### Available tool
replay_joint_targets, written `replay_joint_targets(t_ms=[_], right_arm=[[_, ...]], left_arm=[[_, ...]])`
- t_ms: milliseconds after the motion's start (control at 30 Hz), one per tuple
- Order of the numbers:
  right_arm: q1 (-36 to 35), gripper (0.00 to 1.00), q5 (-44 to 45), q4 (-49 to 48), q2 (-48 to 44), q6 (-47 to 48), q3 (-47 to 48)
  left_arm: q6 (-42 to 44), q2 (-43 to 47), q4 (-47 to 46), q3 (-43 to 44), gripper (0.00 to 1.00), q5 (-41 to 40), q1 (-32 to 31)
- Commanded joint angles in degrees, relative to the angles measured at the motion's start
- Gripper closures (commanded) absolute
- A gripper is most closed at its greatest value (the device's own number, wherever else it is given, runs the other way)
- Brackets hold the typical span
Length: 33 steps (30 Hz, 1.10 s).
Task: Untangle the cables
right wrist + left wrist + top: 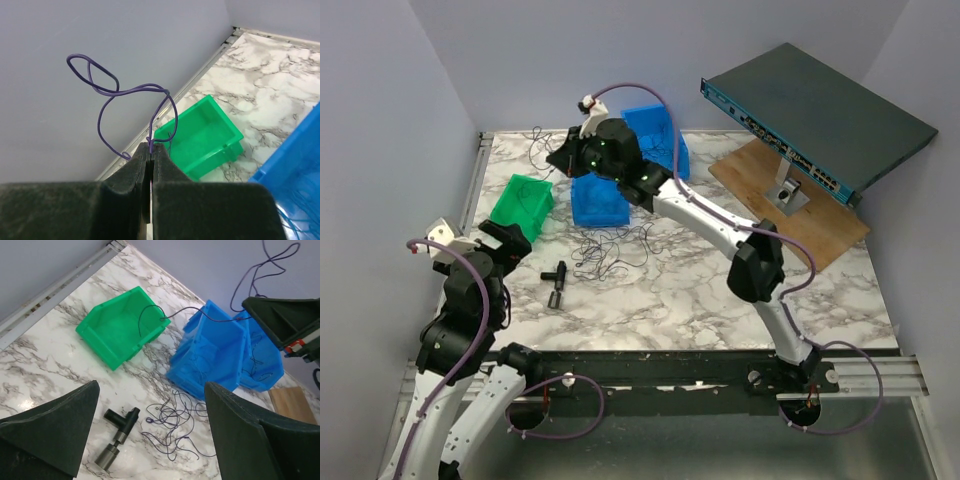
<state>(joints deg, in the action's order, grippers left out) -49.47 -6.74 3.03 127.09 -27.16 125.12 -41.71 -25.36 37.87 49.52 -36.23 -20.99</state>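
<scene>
A loose tangle of thin dark-blue cables [610,255] lies on the marble table, in front of the near blue bin [598,200]. It also shows in the left wrist view [175,422], between my open fingers [260,440]. My left gripper [517,240] hovers open and empty above the table. My right gripper [151,146] is shut on one thin purple-blue cable [102,87], held high near the back left [558,160]. That cable loops up from the jaws and trails down over the green bin [122,325].
A black T-shaped tool [557,280] lies left of the tangle. A second blue bin [655,135] holds more thin strands. A network switch [820,110] on a stand sits over a wooden board [800,205] at the right. Walls enclose the table.
</scene>
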Motion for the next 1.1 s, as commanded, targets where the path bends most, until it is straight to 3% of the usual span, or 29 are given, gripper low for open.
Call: replay_joint_targets(t_ms=[0,100,333,400,500,567,833,1067], right_arm=[[-1.2,0.99,0.5,-2.4,7.7,2.6,7.1],[-1.6,0.99,2.7,-8.4,11.7,4.2,7.5],[-4.6,0.99,6.5,-11.5,23.2,9.2,14.8],[-5.6,0.81,9.2,-11.7,24.8,10.9,16.2],[-6.0,0.34,9.6,-11.5,24.7,10.9,16.0],[-6.0,0.27,9.5,-10.8,22.5,11.3,14.3],[-5.9,0.22,13.0,-10.7,0.7,13.3,-10.4],[-4.7,0.20,23.2,-13.3,-25.0,9.9,-44.6]], left_arm=[[3.7,0.3,5.8,1.8,0.11,-3.5,0.3],[5.5,-0.1,5.5,2.3,0.11,-3.0,0.3],[8.1,-2.6,4.8,2.9,0.11,-1.6,0.4],[8.5,-3.1,4.6,3.0,0.11,-1.0,0.5],[9.0,-3.6,4.4,2.9,0.11,0.3,0.5],[9.2,-3.8,4.5,2.8,0.11,1.2,0.5],[8.2,-4.7,1.9,0.2,0.08,8.9,0.5],[6.6,-10.8,-9.5,-10.2,0.08,26.8,-0.2]])
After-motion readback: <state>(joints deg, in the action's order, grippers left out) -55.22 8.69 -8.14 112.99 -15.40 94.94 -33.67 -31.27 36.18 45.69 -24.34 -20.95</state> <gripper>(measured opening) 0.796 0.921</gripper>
